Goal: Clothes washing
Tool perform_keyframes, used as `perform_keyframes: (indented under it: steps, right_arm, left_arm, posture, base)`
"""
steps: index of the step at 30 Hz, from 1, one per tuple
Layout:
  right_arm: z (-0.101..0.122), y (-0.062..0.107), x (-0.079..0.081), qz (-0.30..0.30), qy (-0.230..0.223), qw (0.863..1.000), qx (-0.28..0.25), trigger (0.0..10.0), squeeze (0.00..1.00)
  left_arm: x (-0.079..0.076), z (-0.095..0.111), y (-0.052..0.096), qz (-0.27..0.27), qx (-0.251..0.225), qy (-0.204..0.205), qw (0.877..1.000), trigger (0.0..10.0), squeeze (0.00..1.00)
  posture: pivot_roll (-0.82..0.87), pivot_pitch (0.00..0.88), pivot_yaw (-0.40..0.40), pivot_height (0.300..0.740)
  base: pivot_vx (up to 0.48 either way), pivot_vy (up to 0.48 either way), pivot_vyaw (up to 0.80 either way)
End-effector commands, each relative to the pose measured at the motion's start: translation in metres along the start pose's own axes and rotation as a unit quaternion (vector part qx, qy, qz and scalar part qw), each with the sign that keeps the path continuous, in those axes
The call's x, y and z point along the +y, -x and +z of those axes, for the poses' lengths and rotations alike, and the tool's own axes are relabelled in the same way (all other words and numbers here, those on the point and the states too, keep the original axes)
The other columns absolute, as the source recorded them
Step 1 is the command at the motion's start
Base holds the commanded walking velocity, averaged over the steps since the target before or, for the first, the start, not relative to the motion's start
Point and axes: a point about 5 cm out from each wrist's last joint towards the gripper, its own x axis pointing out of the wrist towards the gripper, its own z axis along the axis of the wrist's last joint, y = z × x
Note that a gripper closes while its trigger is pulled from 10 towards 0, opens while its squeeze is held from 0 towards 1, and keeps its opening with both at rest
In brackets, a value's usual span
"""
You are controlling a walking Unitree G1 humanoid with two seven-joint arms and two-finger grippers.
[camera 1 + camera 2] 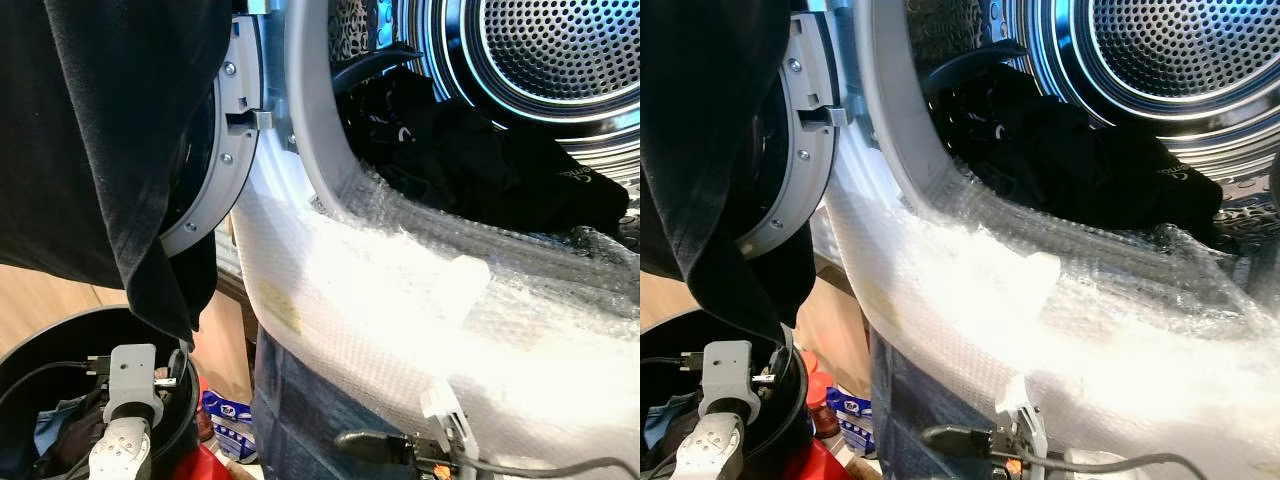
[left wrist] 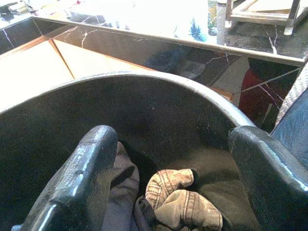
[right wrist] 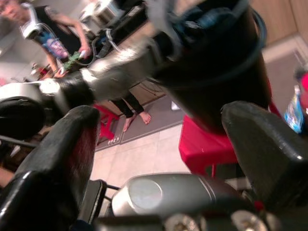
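Reaching down into the black bucket [image 2: 144, 125], left pincer [image 2: 173, 192] with fingers [image 2: 82, 178] spread apart, gripping nothing, hovering just above a crumpled plaid cloth [image 2: 180, 202] and a grey garment [image 2: 122, 183] lying at the bucket's bottom. Seen from the head, left wrist [image 1: 125, 405] poised over the bucket's rim [image 1: 60, 330], with clothes heaped inside. Hanging lower, right pincer [image 3: 159, 159] with fingers [image 3: 262, 144] also parted and empty, aimed toward the tiled floor [image 3: 139, 154], a red stool [image 3: 207, 144], the bucket's underside and a person standing barefoot further off [image 3: 53, 43]. Draped high at the robot's left, a black shirt [image 1: 110, 140] covering much of the open washer door [image 1: 215, 150]. Just beyond, the washer's grey door seal [image 1: 320, 150] and white front wrapped in bubble wrap [image 1: 420, 300]. Inside the perforated steel drum [image 1: 560, 50], a pile of dark clothes [image 1: 470, 160] resting on the drum's lower lip. Below the washer front, a blue denim piece [image 1: 300, 410], and beside the bucket a blue-and-white packet [image 1: 228, 415].
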Motion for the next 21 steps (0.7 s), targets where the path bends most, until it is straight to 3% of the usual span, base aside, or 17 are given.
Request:
perform_keyframes:
  steps: [1, 6, 7, 8, 9, 13, 14, 17, 18, 20, 21]
  right_arm:
    - [-0.015, 0.005, -0.013, -0.032, -0.021, 0.999, 0.0, 10.0, 0.0]
    - [-0.046, 0.012, -0.037, -0.096, -0.045, 0.994, 0.021, 10.0, 0.0]
    - [-0.064, 0.019, -0.05, -0.148, -0.053, 0.986, 0.046, 10.0, 0.0]
    - [-0.064, 0.019, -0.05, -0.148, -0.053, 0.986, 0.046, 10.0, 0.0]
    - [-0.078, 0.024, -0.064, -0.203, -0.055, 0.976, 0.062, 10.0, 0.0]
    - [-0.107, 0.04, -0.082, -0.301, -0.101, 0.945, 0.073, 10.0, 0.0]
    - [-0.115, 0.041, -0.078, -0.284, -0.137, 0.947, 0.058, 10.0, 0.0]
    - [-0.125, 0.04, -0.063, -0.202, -0.164, 0.964, 0.059, 10.0, 0.0]
    - [-0.13, 0.04, -0.058, -0.176, -0.169, 0.967, 0.077, 10.0, 0.0]
    - [-0.146, 0.044, -0.057, -0.185, -0.147, 0.96, 0.149, 10.0, 0.0]
    - [-0.146, 0.044, -0.057, -0.185, -0.147, 0.96, 0.149, 10.0, 0.0]
  left_arm:
    - [-0.002, -0.018, 0.009, -0.007, 0.044, -0.012, 0.999, 10.0, 0.0]
    - [0.001, -0.018, 0.009, -0.003, 0.043, -0.014, 0.999, 10.0, 0.0]
    - [0.003, -0.018, 0.009, -0.001, 0.043, -0.014, 0.999, 10.0, 0.0]
    - [0.003, -0.018, 0.009, -0.001, 0.043, -0.014, 0.999, 10.0, 0.0]
    - [0.003, -0.018, 0.009, 0.002, 0.043, -0.013, 0.999, 10.0, 0.0]
    - [0.006, -0.017, 0.01, 0.009, 0.042, -0.012, 0.999, 10.0, 0.0]
    - [0.007, -0.018, 0.01, 0.012, 0.042, -0.011, 0.999, 10.0, 0.0]
    - [0.009, -0.017, 0.01, 0.013, 0.042, -0.012, 0.999, 10.0, 0.0]
    - [0.01, -0.017, 0.01, 0.014, 0.042, -0.013, 0.999, 10.0, 0.0]
    - [0.011, -0.017, 0.01, 0.014, 0.043, -0.014, 0.999, 10.0, 0.0]
    - [0.011, -0.017, 0.01, 0.014, 0.043, -0.014, 0.999, 10.0, 0.0]
  posture:
    - [-0.04, 0.031, -0.04, 0.74]
    - [-0.04, 0.035, -0.036, 0.74]
    - [-0.04, 0.034, -0.035, 0.74]
    - [-0.04, 0.034, -0.035, 0.74]
    - [-0.03, 0.035, -0.037, 0.74]
    - [-0.03, 0.034, -0.034, 0.74]
    - [-0.03, 0.033, -0.031, 0.74]
    - [-0.03, 0.033, -0.028, 0.74]
    - [-0.03, 0.031, -0.025, 0.74]
    - [-0.04, 0.032, -0.023, 0.74]
    - [-0.04, 0.032, -0.023, 0.74]
  base:
    - [0.0, 0.0, 0.0]
    - [0.0, 0.0, 0.0]
    - [0.0, 0.0, 0.0]
    - [0.0, 0.0, 0.0]
    - [0.0, 0.0, 0.0]
    - [0.0, 0.0, 0.0]
    - [0.0, 0.0, 0.0]
    - [0.0, 0.0, 0.0]
    - [0.0, 0.0, 0.0]
    - [0.0, 0.0, 0.0]
    - [0.0, 0.0, 0.0]
